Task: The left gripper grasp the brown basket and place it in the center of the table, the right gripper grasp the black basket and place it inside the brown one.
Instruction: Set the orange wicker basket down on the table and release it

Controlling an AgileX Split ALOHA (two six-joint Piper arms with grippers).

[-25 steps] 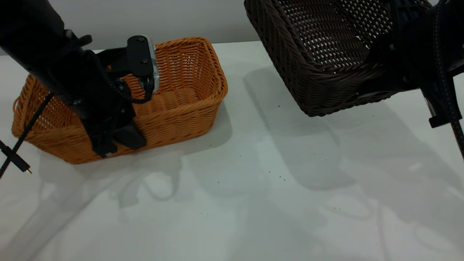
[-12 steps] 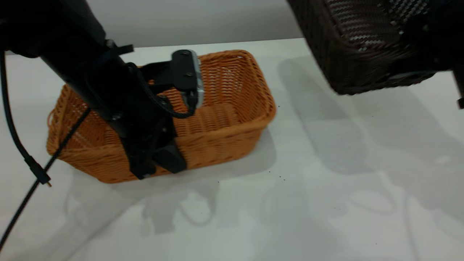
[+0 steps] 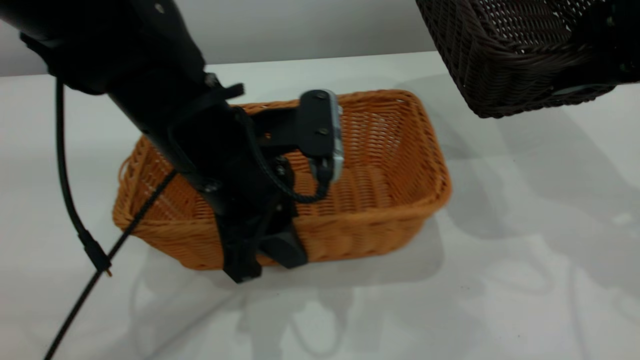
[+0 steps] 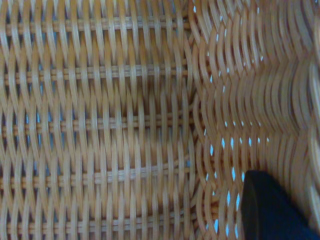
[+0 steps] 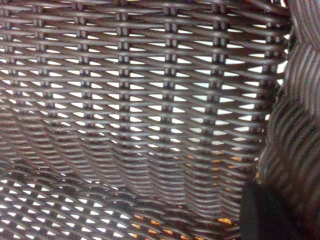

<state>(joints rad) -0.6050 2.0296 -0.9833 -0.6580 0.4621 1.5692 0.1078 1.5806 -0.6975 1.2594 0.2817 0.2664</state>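
The brown basket [image 3: 390, 165] stands upright near the middle of the table [image 3: 475, 300]. My left gripper [image 3: 263, 260] is shut on the basket's near long wall, one finger outside and one inside. The left wrist view shows the basket's woven inside [image 4: 100, 125] and one black finger [image 4: 270, 210]. The black basket [image 3: 505, 70] hangs tilted in the air at the far right, above the table. My right gripper [image 3: 607, 65] is shut on the black basket's near wall. The right wrist view shows the dark weave [image 5: 150, 100], one finger [image 5: 265, 215], and orange glints through the gaps.
A black cable [image 3: 75, 220] hangs from the left arm down to the table's left front. The left arm's body covers the brown basket's left half. Bare tabletop lies in front of and to the right of the brown basket.
My left gripper has carried the brown basket rightward, from the table's left toward its middle. The black basket has moved up and to the right in my right gripper.
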